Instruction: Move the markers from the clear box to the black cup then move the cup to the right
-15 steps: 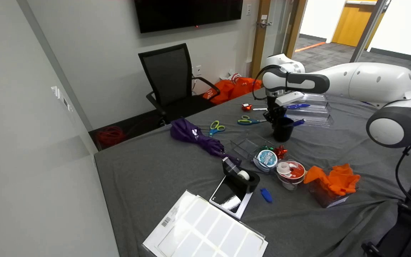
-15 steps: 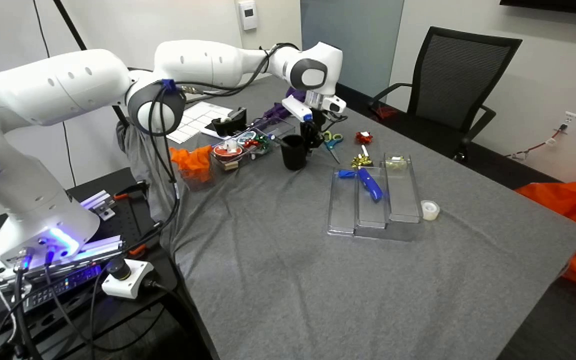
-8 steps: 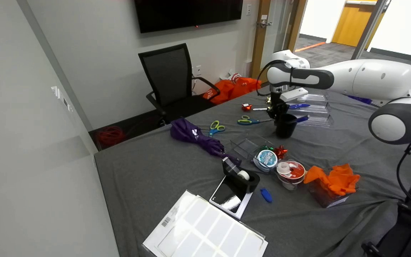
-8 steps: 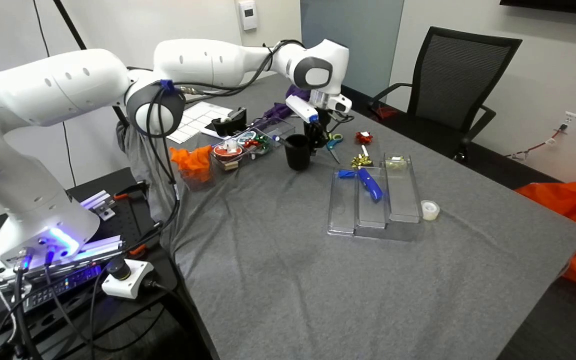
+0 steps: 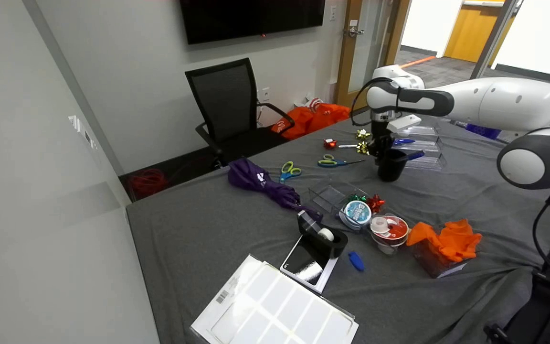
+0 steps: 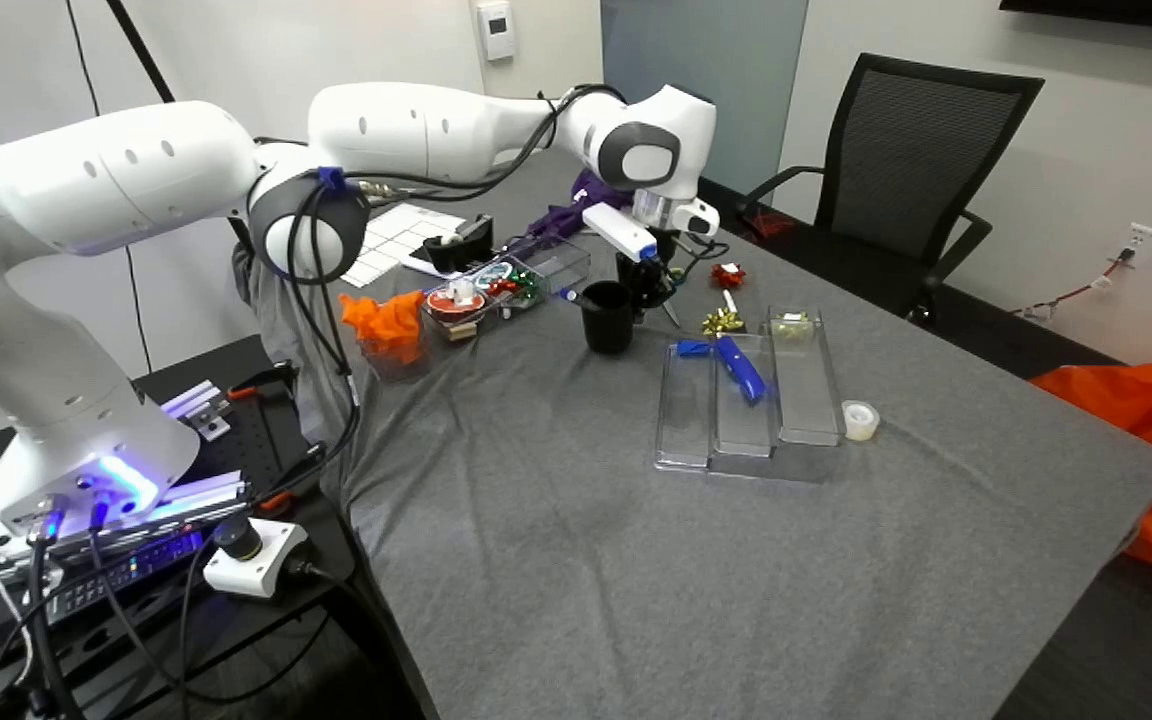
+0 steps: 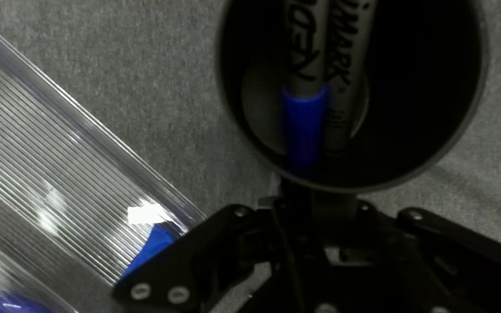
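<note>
The black cup [image 5: 390, 167] is in both exterior views, also here [image 6: 607, 318]. My gripper [image 6: 642, 288] is against its side and seems shut on it; the exact contact is hidden. In the wrist view the cup's rim [image 7: 446, 152] stands above my gripper [image 7: 334, 202]. Inside lean a marker with a blue end [image 7: 305, 126] and a second grey marker [image 7: 347, 65]. One marker [image 5: 413, 155] sticks out over the rim. I cannot tell whether the cup touches the table. The clear box [image 5: 328, 196] stands apart from it, with no marker visible inside.
A clear stepped tray [image 6: 686, 420] with a blue tool [image 6: 739, 370] stands near the cup. Gold bows [image 5: 362, 147], scissors [image 5: 332, 161] and a red bow [image 5: 330, 143] lie close by. Ribbon spools [image 5: 389, 227] and orange tissue [image 5: 447, 241] stand beyond the clear box.
My gripper and the cup have moved together to the right in both exterior views, toward the stepped tray. The gold bows now show beside the gripper. The marker in the cup has shifted slightly.
</note>
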`<state>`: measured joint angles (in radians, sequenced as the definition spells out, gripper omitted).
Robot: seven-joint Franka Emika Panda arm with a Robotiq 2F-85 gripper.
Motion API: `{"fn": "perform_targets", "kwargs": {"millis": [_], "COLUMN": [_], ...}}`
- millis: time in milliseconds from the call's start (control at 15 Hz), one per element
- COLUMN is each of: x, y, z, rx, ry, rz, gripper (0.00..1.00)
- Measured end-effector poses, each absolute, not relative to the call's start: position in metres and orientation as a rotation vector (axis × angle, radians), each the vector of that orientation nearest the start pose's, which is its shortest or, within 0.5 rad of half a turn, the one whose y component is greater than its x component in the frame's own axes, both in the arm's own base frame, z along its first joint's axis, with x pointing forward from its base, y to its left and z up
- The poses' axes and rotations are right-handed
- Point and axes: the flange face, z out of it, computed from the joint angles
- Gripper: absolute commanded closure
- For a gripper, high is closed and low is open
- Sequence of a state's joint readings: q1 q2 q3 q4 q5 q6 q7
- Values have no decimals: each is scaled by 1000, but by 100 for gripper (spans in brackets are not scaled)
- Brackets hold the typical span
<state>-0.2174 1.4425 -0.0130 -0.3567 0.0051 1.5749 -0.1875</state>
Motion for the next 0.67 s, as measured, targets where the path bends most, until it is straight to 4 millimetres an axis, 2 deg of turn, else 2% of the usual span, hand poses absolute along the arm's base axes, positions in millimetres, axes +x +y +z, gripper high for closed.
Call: {"fn": "perform_targets", "kwargs": {"millis": [667], "x": [742], "y": [-230], "z": [160], "rx": [-3057], "ry": [-1], "rz": [359], "gripper": [95]}}
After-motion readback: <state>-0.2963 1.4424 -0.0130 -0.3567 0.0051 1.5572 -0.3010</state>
